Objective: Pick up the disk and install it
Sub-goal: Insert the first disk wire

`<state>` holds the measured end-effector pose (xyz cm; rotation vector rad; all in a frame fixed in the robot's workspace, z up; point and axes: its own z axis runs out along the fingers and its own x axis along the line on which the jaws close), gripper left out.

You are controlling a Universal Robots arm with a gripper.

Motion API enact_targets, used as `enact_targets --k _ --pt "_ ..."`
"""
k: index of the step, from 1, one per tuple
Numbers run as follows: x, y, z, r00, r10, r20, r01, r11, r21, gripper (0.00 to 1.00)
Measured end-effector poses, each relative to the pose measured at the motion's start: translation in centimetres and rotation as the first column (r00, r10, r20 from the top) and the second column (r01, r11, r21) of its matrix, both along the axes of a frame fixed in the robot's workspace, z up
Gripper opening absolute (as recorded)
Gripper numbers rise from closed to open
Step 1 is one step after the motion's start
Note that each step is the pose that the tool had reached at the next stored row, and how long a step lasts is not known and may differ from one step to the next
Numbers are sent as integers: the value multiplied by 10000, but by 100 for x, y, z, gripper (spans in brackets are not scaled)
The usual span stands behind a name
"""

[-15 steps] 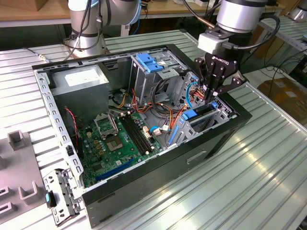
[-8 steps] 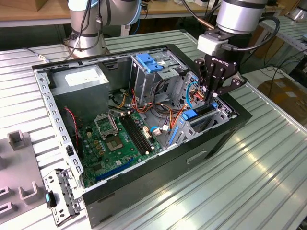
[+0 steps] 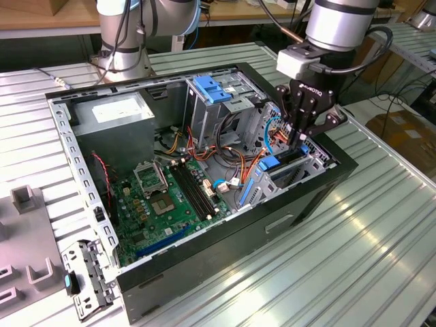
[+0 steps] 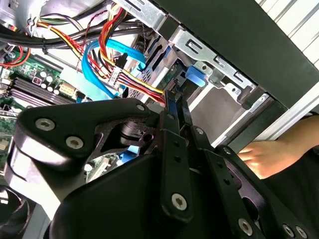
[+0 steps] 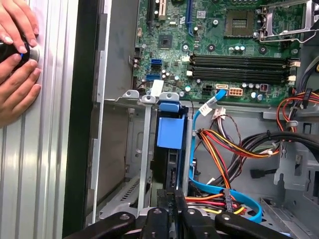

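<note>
1. Inside the open computer case (image 3: pixel 320 194) on the ribbed metal tabletop (image 3: pixel 381 231), the disk (image 5: pixel 170 149) stands on edge in the drive cage (image 3: pixel 310 160) at the case's corner on the exterior view's right.
2. Its long axis runs along the cage slot — one end carries a blue plastic tab (image 5: pixel 169 107) that faces the motherboard (image 5: pixel 234 45), the other end points at the pincer (image 5: pixel 174 209).
3. Blue carrier rails (image 3: pixel 276 163) frame the disk where they show in the exterior view, and the dark body lies between the cage's metal walls.
4. The pincer (image 3: pixel 300 139) hangs from the arm (image 3: pixel 337 24) over the cage, its black fingers (image 4: pixel 174 124) drawn close together on the disk's near edge — it appears clamped on that thin edge.
5. Orange, yellow and red cables (image 5: pixel 224 147) and a light blue data cable (image 5: pixel 219 191) run just beside the disk in the first wrist view.
6. A person's hands (image 5: pixel 17 64) rest on the tabletop outside the case wall, touching a small dark round object (image 5: pixel 15 50).
7. A grey power-supply box (image 3: pixel 112 112) sits at the far corner of the case, well apart from the disk.
</note>
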<state>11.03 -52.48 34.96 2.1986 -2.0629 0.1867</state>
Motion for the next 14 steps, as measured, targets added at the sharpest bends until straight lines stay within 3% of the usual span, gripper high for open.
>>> enact_targets --k 14 --pt "5 0 -42 10000 -51 -61 51 10000 3 16"
